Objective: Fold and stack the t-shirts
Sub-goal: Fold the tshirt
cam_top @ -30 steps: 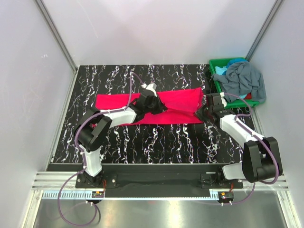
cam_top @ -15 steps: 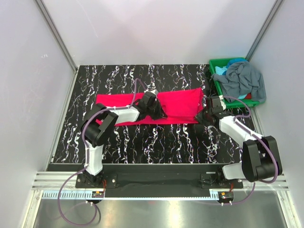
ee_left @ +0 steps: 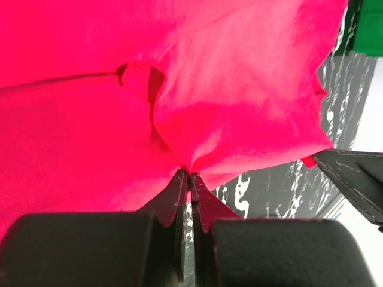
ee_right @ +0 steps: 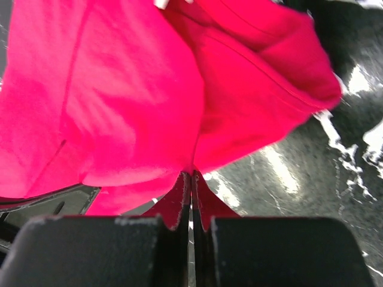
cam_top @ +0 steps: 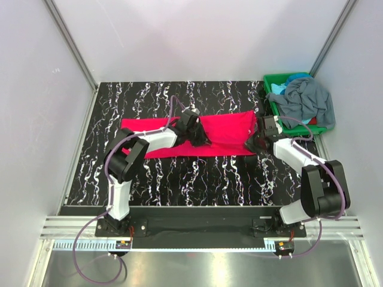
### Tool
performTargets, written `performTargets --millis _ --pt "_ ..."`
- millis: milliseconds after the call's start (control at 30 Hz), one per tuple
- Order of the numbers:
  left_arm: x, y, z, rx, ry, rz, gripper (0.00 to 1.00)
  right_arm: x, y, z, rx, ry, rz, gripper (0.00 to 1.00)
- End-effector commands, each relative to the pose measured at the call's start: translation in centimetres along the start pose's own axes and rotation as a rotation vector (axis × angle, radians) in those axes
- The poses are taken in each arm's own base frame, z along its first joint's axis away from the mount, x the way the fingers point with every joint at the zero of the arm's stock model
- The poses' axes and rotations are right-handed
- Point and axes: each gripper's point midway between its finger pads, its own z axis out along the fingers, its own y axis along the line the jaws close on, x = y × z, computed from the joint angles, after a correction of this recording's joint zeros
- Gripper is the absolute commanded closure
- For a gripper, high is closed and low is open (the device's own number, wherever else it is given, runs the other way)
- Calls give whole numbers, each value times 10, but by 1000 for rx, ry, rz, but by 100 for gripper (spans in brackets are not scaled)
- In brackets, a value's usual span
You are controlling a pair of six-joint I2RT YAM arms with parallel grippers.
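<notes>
Top view: the magenta t-shirt (cam_top: 224,127) lies stretched left to right across the middle of the black marbled table (cam_top: 179,179). Its left part is flat and its right part is drawn up in folds. The left gripper (cam_top: 200,138) sits at the shirt's near edge, about halfway along it. The right gripper (cam_top: 255,142) is at the shirt's right end, by the near corner. Both touch the cloth. At the table's far right corner stands the green bin (cam_top: 279,76). The grey-blue t-shirt (cam_top: 308,100) is heaped in it and drapes over its rim, and the teal t-shirt (cam_top: 277,88) shows at the bin's left side

Left wrist view: the 2 fingers (ee_left: 175,196) are pressed together with a pinch of magenta cloth caught between their tips. From that pinch the shirt fans upward in broad folds, with a small puckered loop at upper left. Marbled table and a corner of the green bin show on the right

Right wrist view: the 2 fingers are likewise closed tight on a pinch of the magenta shirt. The cloth bunches above them, a hemmed fold reaches to the upper right, and a small white tag (ee_right: 160,3) shows at the top edge. Marbled table lies to the right
</notes>
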Motion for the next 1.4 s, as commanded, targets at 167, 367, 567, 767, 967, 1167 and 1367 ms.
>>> performTargets --millis 167,367,567,767,967,1167,1367 --pt "-49 -24 2 47 -52 -65 81 -44 36 17 -27 -41 -14 95" --pt "-85 -14 2 39 -102 -106 72 -80 64 32 -86 -40 -75 75" --pt "-103 -8 -25 4 -175 -9 63 -89 68 12 -92 -74 -157 68" --pt "-112 33 -50 -112 -205 12 63 -75 74 11 -140 -9 -161 76" --pt "-125 96 -74 -202 -216 -60 64 -75 50 34 -43 -19 -179 73" --pt "-144 154 -115 -272 -245 -160 64 -81 33 32 29 -68 -176 64" --pt "-156 202 -147 -313 -288 -260 62 -60 23 49 36 16 -165 67"
